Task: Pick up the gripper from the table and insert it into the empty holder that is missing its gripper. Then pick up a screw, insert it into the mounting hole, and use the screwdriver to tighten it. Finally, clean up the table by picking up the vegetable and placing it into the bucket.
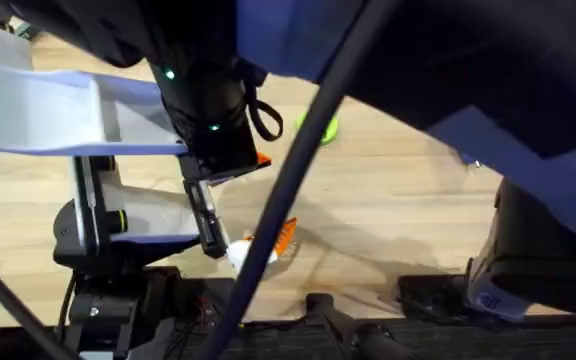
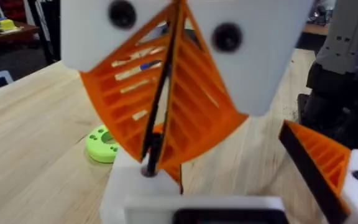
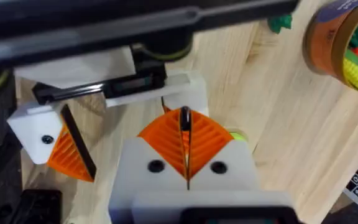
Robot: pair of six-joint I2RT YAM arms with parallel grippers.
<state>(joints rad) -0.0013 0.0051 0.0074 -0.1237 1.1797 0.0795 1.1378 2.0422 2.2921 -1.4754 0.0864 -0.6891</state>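
R hand (image 3: 186, 152): orange pads pressed together, clamped on a thin dark shaft, prob the screw; not fully visible, can't confirm. Tip sits at a white holder (image 2: 138, 186) just below. L hand (image 3: 64, 146): one orange pad on white base seen beside it, apart/together can't tell. Green disc (image 2: 102, 143) on tabletop (image 2: 36, 149) nearby. Bucket (image 3: 331, 37) w/ toys well apart; green veg (image 3: 281, 22) just beside it.

light: even, bright indoor | shadows: soft, on table (image 1: 398, 210) beneath arms | blur: dark arm and cable close under overhead camera, 12 to 3 o'clock | wrist views: near orange pads (image 2: 185, 106) soft, unfocused | glare: none
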